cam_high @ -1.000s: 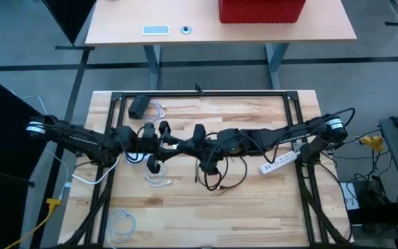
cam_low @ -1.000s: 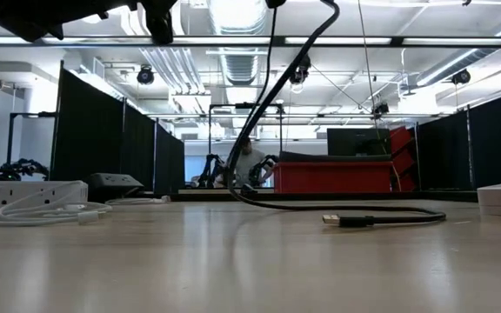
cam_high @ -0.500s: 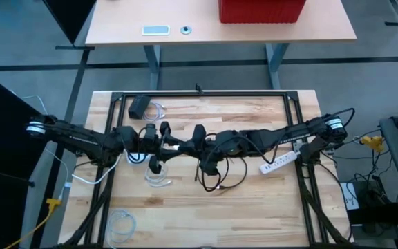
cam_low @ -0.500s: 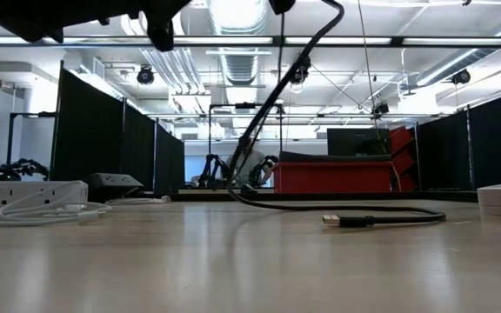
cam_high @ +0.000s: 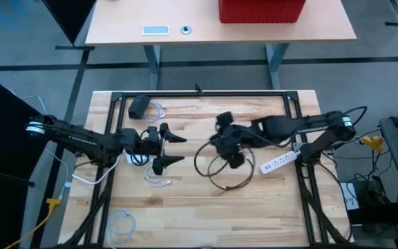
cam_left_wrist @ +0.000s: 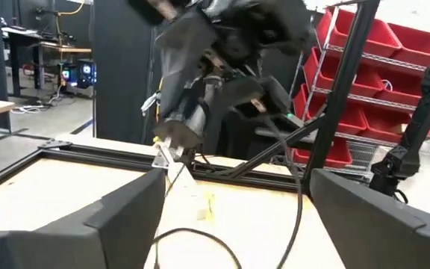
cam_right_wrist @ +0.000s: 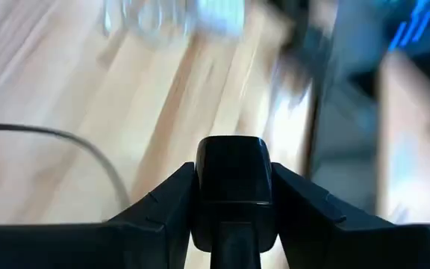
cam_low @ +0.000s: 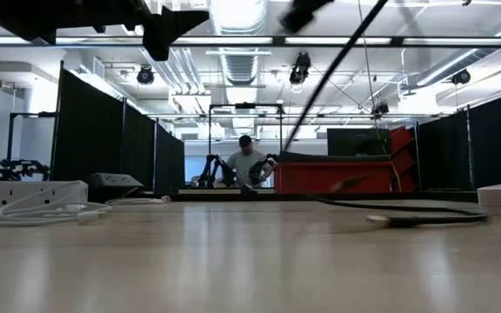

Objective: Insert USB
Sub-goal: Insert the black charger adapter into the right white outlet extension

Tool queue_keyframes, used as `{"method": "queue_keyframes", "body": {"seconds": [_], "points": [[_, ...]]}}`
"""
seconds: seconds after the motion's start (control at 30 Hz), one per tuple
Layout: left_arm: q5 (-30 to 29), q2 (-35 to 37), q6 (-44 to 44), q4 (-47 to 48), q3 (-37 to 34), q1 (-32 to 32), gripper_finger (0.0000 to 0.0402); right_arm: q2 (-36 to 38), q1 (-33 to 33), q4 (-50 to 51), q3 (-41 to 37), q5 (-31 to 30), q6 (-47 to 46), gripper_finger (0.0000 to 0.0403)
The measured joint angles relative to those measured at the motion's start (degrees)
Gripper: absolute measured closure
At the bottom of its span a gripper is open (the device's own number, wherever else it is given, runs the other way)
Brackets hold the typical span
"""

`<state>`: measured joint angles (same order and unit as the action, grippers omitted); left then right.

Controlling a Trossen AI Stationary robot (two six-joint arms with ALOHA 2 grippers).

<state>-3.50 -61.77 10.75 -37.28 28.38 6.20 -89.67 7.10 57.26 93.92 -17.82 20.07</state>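
Right claw point(cam_high: 228, 140) mid-table, clamped on black plug point(cam_right_wrist: 231, 181); left claw point(cam_high: 173, 149) spread wide, empty.

1. The pale butcher-block wooden surface point(cam_high: 185, 200) looks smooth, with a light satin sheen, its glued strips showing as grain lines across the middle of the high view.
2. The black metal frame point(cam_high: 206, 94) bordering it looks matt.
3. The thin black rubbery cable point(cam_high: 221, 166), looped right of centre, is smooth and dull.
4. The white plastic power strip point(cam_high: 279, 162), at right, looks smooth and slightly glossy.
5. The dark matt plastic fingers point(cam_left_wrist: 125, 217) at the bottom of the left wrist view look smooth-faced.
6. The black glossy plastic plug housing point(cam_right_wrist: 232, 179), bottom centre of the right wrist view, catches soft highlights.
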Motion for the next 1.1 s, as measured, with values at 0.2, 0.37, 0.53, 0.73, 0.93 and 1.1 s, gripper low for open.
{"method": "queue_keyframes", "body": {"seconds": [0.2, 0.37, 0.53, 0.73, 0.93, 1.1], "points": [[-0.31, -0.01, -0.76, 0.25, 0.0, -0.04, 0.007, 0.03, -1.13, 22.06, -0.59, 11.32, -34.09, 0.026], [-0.49, -0.32, -2.31, 0.22, 0.0, -0.07, 0.0081, 0.09, -0.17, 33.19, -4.19, 15.35, -52.04, 0.026], [-0.51, -0.45, -2.53, 1.63, 0.09, -0.09, 0.0086, 2.65, 0.03, 32.47, -11.45, 22.32, -61.34, 0.026], [-0.51, -0.81, -0.57, 6.79, 0.09, 0.0, 0.0086, 7.94, -0.18, 32.23, -23.2, 22.87, -75.34, 0.026], [-0.51, -1.17, 2.0, 6.99, 0.07, -0.02, 0.0086, 12.91, -0.18, 24.46, -34.11, 25.03, -83.41, 0.026], [-0.51, -1.08, 2.85, 6.6, 0.29, -0.02, 0.0086, 14.87, -0.38, 18.19, -42.49, 28.63, -85.14, 0.026]]}}
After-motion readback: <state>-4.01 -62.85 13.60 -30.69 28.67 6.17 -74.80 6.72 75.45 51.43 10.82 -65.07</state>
